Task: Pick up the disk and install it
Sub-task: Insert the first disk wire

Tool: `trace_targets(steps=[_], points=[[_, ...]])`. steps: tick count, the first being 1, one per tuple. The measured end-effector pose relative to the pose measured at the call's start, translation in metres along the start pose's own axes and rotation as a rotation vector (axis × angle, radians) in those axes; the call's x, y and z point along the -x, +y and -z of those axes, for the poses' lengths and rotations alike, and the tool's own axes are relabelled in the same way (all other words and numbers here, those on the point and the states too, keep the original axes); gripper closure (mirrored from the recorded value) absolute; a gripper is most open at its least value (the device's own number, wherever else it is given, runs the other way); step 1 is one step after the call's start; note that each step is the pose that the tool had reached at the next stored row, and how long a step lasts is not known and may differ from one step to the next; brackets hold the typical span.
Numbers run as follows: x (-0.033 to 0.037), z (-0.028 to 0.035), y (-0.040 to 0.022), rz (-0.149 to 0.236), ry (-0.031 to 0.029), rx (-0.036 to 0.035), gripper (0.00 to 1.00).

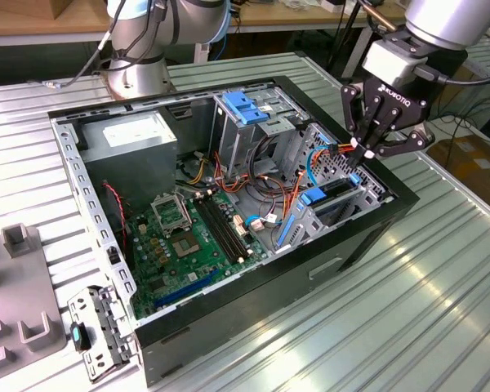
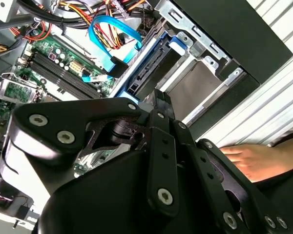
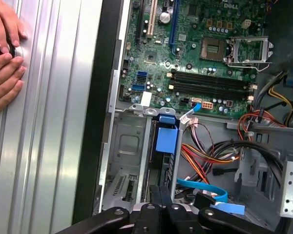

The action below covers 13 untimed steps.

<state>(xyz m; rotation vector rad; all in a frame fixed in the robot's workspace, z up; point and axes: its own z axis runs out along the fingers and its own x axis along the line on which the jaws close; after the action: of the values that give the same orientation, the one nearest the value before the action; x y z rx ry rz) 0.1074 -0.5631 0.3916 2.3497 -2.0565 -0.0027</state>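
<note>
Gripper (image 1: 365, 151) pinched narrow, empty, tips at the disk (image 3: 166, 146) standing on edge in the drive cage (image 3: 127, 146), exterior view's 3 o'clock; risk: tips skidding off its thin edge, snagging orange wires (image 3: 200, 158).

i see the disk (image 3: 165, 168) standing on edge, slotted in the drive bay (image 3: 129, 146), blue rails along its sides

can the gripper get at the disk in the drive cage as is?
Likely yes. The gripper hangs over the black hard drive with blue plastic rails, which sits in the open-topped metal drive cage; orange and blue cables lie beside it, not across.
</note>
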Motion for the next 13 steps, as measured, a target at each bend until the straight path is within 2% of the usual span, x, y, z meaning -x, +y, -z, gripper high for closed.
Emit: trace_targets(steps=[6, 13], points=[[0.0000, 0.0001, -0.0006, 0.001, 0.0001, 0.0000, 0.89], [-0.0006, 0.0001, -0.0058, 0.005, 0.0001, -0.0001, 0.89]])
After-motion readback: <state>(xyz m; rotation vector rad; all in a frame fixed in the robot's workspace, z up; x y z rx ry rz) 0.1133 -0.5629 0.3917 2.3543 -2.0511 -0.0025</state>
